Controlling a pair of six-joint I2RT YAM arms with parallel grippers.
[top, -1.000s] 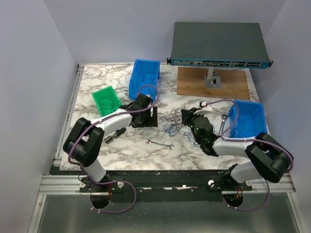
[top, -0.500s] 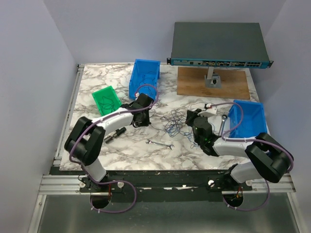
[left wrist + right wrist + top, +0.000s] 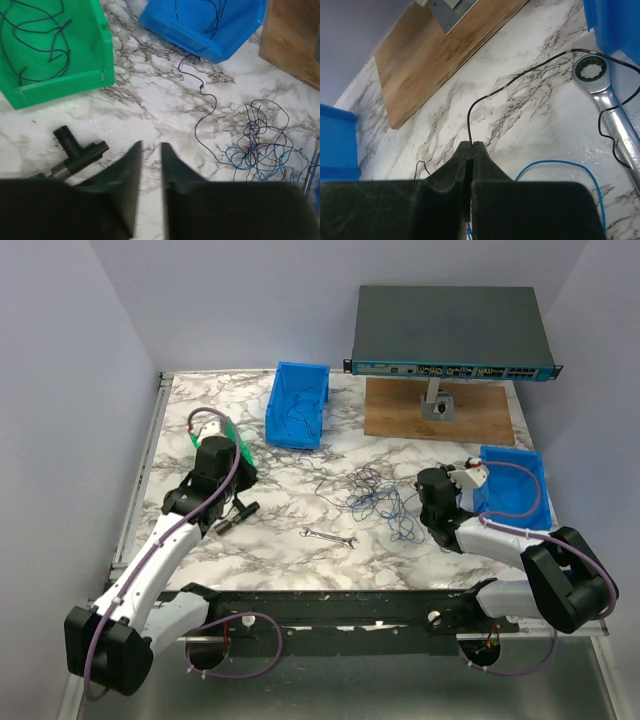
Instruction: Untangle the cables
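One black cable pinched in right pincer, left pincer narrowly parted

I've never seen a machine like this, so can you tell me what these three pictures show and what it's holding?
It's a robot with two arms bolted to a marble table. One picture looks down from above; the other two come from little cameras on each wrist, so you see that arm's own fingers. On the table lie a tangle of thin blue and black cables, a small wrench, a green bin and a blue bin with cables inside, and a wooden board. The right end effector is pinched shut on one black cable. The left end effector, near the green bin, has its fingers almost together and I see nothing between them.
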